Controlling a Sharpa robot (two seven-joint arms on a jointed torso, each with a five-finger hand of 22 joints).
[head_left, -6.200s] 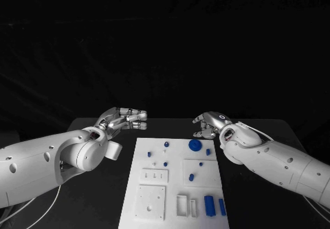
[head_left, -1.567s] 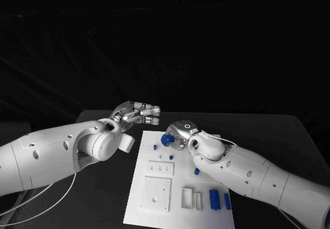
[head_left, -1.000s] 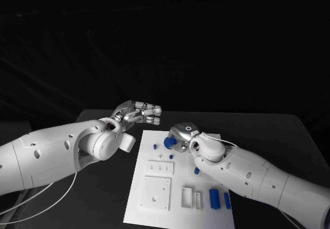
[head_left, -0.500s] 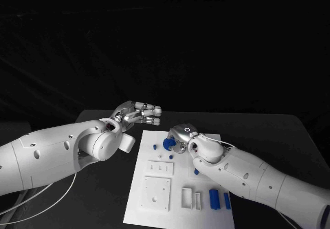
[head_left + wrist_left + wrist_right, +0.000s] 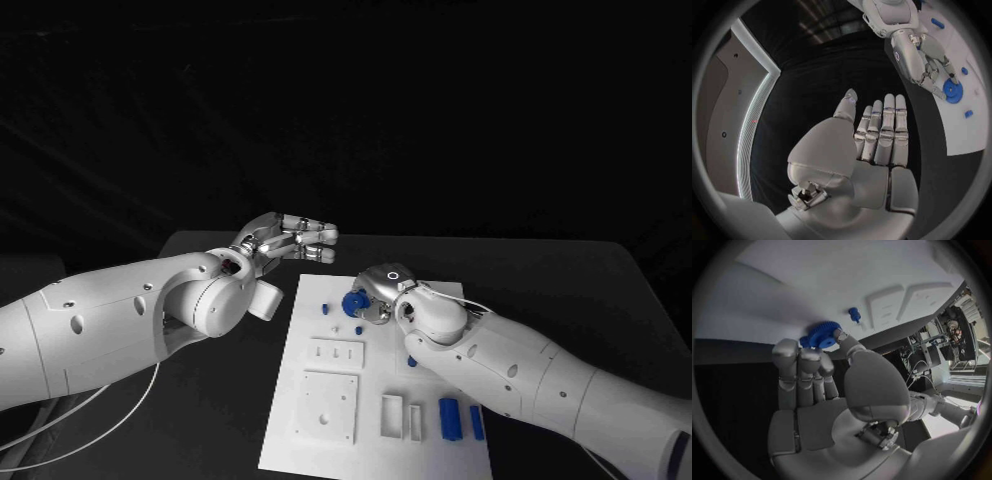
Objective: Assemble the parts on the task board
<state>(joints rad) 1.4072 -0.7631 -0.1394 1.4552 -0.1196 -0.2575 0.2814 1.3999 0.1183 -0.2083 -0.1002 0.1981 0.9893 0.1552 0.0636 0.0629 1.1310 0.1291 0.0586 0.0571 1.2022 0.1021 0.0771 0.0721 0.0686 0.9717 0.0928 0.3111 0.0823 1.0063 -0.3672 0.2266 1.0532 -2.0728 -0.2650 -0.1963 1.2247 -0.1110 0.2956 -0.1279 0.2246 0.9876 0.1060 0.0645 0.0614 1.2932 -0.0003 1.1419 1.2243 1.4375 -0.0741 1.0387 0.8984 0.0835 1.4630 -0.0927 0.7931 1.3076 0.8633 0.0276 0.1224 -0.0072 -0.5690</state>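
My right hand (image 5: 378,293) pinches the blue gear (image 5: 821,334) flat over the task board's (image 5: 378,440) far-left corner — left hand (image 5: 293,240) curled in on nothing, just beyond that corner.

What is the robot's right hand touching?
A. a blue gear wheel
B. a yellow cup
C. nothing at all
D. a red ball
A: the right hand has its fingertips on the blue gear wheel at the far end of the white task board; the left wrist view shows it too.
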